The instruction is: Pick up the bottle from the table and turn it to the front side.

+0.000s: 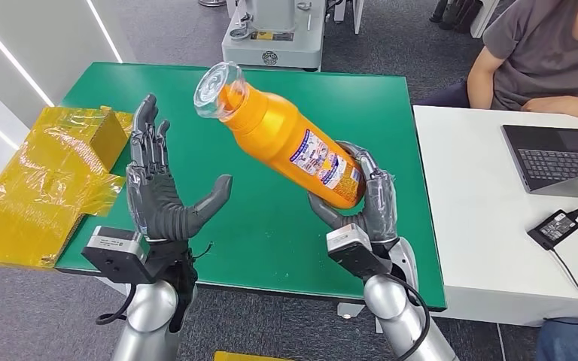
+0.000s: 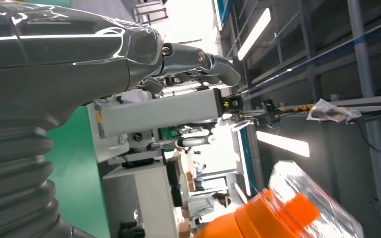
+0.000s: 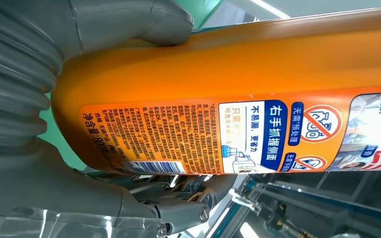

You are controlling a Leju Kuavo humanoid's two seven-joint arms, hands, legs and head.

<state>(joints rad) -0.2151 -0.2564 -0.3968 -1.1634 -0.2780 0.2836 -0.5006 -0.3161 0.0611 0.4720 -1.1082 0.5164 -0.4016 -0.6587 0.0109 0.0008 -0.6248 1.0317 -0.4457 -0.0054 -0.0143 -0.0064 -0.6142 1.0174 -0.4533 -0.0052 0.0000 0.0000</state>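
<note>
An orange bottle (image 1: 290, 139) with a clear plastic cap (image 1: 217, 89) and a printed label hangs tilted above the green table (image 1: 271, 233), cap end pointing up and to the far left. My right hand (image 1: 365, 203) grips its base end, thumb and fingers wrapped around the body. The right wrist view has the bottle (image 3: 238, 74) close up, the label's small print and barcode facing the camera. My left hand (image 1: 158, 192) is raised left of the bottle, palm facing right and fingers spread, holding nothing. The left wrist view catches the cap (image 2: 302, 203).
Crumpled yellow plastic wrap (image 1: 53, 180) lies over the table's left edge. A white desk (image 1: 489, 226) with a laptop (image 1: 557, 158) and a power adapter stands to the right, where a person (image 1: 542, 53) sits. A grey machine (image 1: 275, 34) stands behind the table.
</note>
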